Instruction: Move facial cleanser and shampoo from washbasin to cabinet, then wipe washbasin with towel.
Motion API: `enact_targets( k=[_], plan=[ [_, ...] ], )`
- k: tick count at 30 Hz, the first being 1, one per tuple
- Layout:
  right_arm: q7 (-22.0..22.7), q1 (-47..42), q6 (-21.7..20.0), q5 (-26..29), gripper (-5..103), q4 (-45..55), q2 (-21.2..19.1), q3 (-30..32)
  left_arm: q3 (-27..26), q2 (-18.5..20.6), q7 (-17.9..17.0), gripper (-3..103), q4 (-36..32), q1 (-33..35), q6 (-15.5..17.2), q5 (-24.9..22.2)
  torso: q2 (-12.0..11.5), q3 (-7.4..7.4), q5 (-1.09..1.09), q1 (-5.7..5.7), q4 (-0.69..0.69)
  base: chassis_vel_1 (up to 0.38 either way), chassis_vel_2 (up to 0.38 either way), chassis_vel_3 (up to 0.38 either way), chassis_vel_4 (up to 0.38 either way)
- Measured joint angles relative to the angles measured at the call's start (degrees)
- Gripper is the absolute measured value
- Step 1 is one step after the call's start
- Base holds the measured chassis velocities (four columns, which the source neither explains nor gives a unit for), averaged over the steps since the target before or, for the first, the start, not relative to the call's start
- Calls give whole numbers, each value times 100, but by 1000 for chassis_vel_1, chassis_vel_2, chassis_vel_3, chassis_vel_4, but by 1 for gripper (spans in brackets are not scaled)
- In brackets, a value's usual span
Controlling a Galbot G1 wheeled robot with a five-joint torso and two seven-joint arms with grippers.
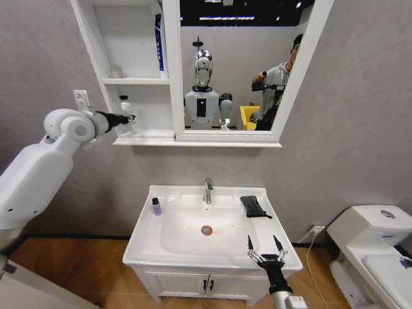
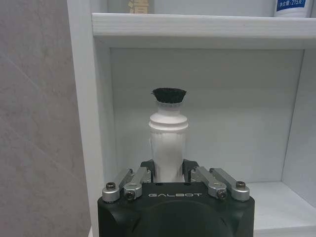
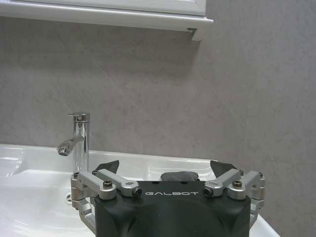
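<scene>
Head view: the left pincer [image 1: 131, 118] holds the facial cleanser [image 1: 126, 113] in the cabinet [image 1: 138, 80]'s lower shelf. It should let go next. The shampoo [image 1: 156, 206] waits on the washbasin [image 1: 212, 254].

Left wrist view: fingers squeeze the bottle.

Right wrist view: the right pincer [image 3: 170, 170] hangs spread wide before the towel [image 3: 180, 175].

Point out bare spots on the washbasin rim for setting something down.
Free: washbasin front-left rim, below the shampoo, and rear rim between shampoo and faucet. Crowded: right side, with the towel and right gripper.
</scene>
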Motion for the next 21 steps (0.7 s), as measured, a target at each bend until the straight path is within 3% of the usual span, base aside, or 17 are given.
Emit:
enact_targets(
  k=[12, 18, 21],
  plan=[
    [-1, 65, -84, 4, 100, -1, -13, -1, -9, -178, 42, 28, 129, 30, -3, 61, 0, 0, 0, 0, 0, 0, 0, 0, 0],
    [-3, 85, -167, 3, 100, 19, -13, -12, -65, -225, 108, 55, 164, 88, -5, 45, 1, 0, 0, 0, 0, 0, 0, 0, 0],
    [-3, 81, -188, 3, 100, 39, -6, -23, -79, -214, 120, 60, 153, 100, -5, 53, 1, 0, 0, 0, -1, 0, 0, 0, 0]
  ],
)
